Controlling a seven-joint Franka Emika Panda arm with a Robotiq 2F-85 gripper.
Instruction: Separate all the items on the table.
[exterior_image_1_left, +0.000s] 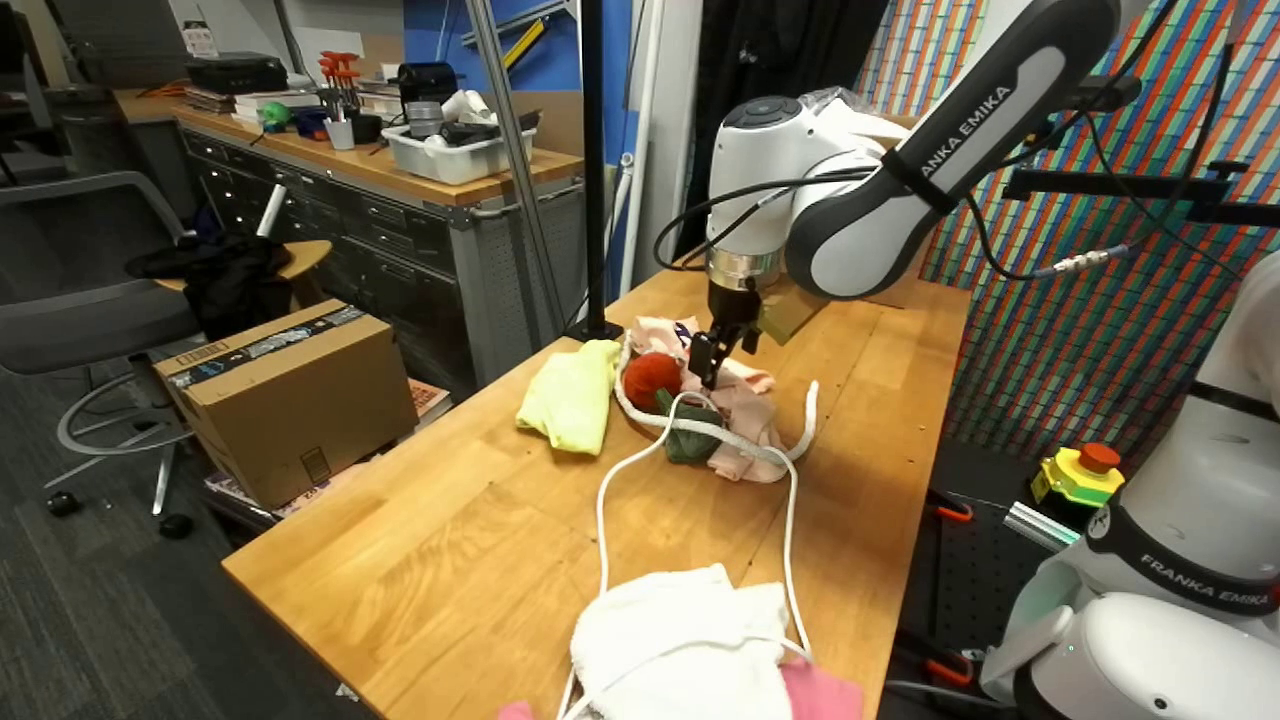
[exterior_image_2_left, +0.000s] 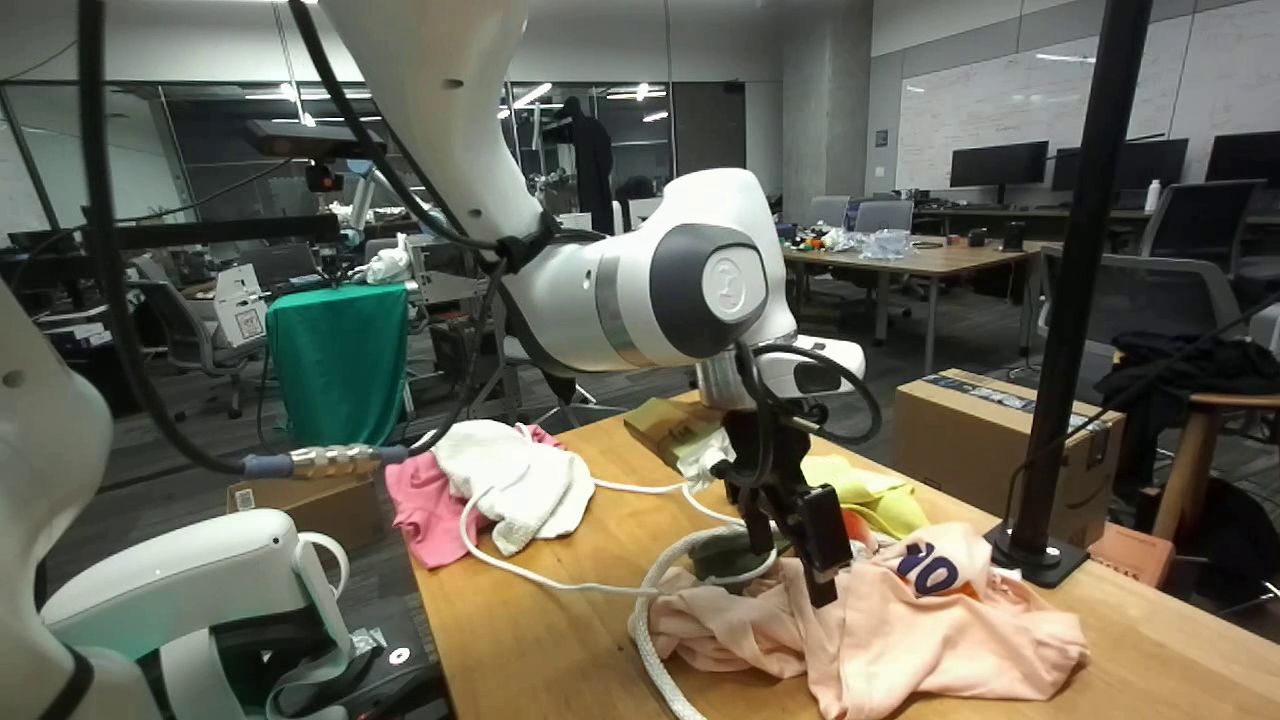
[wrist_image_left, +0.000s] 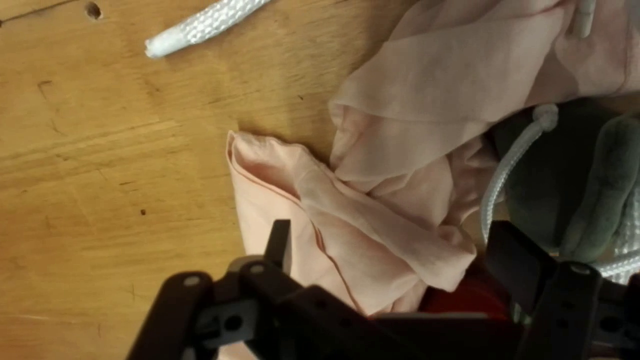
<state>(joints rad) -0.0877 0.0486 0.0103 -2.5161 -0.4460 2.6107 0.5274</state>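
Nearest, your gripper (wrist_image_left: 392, 232) hangs with its jaws spread wide, pinching nothing, over the pinkish-beige cloth (exterior_image_2_left: 900, 630). That looks like your pick: straddle one raised fold, squeeze, and lift slowly, since the white rope (exterior_image_1_left: 740, 440) crosses it. Its long axis runs roughly across the tabletop (exterior_image_1_left: 430, 520), the printed end pointing to the long edge with the black pole (exterior_image_2_left: 1078, 300). Just beyond, steer clear of the green object (exterior_image_1_left: 690, 448) and red ball (exterior_image_1_left: 650, 380). Past them, the yellow cloth (exterior_image_1_left: 575, 395) lies by that edge; farthest, the white cloth (exterior_image_1_left: 640, 615), toward the short edge.
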